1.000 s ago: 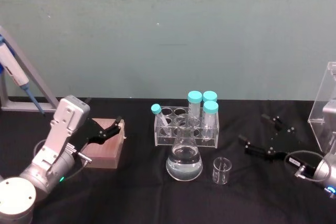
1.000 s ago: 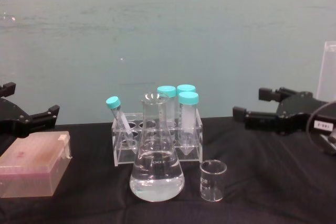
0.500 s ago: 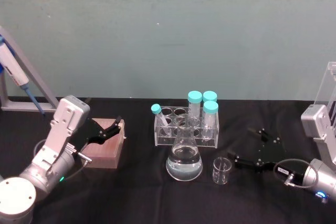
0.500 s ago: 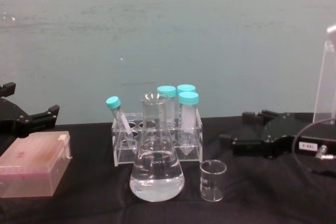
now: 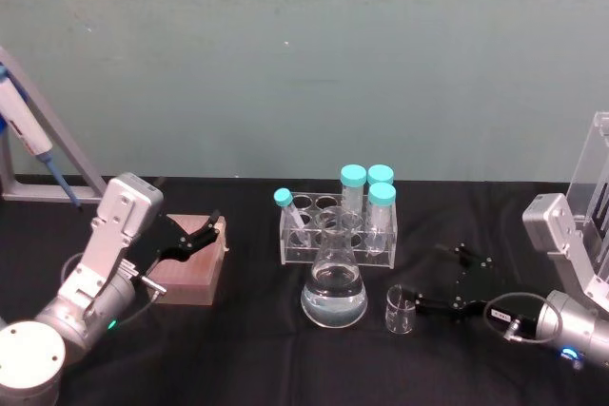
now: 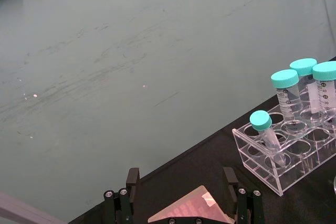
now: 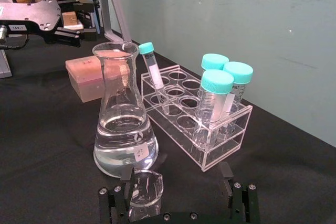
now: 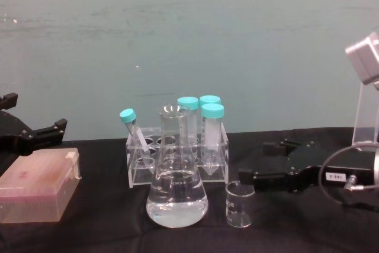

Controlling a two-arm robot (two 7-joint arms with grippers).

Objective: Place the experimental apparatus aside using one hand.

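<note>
Just beyond near fingertip of wide-spread right claw point(image 7: 176, 177), beaker point(image 7: 145, 192) upright, mouth up, ungripped, left claw point(image 6: 180, 178) open, idle.

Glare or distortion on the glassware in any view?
Head view: pale glints on the flask liquid, the beaker faint against the black cloth. Chest view: the rack looks warped through the flask. Right wrist view: beaker leans oddly by the right hand.

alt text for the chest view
Open right gripper reaches from the right toward a small glass beaker. Left of the beaker stands a conical flask of clear liquid, a tube rack behind. Left gripper hangs over a pink box, far left.
</note>
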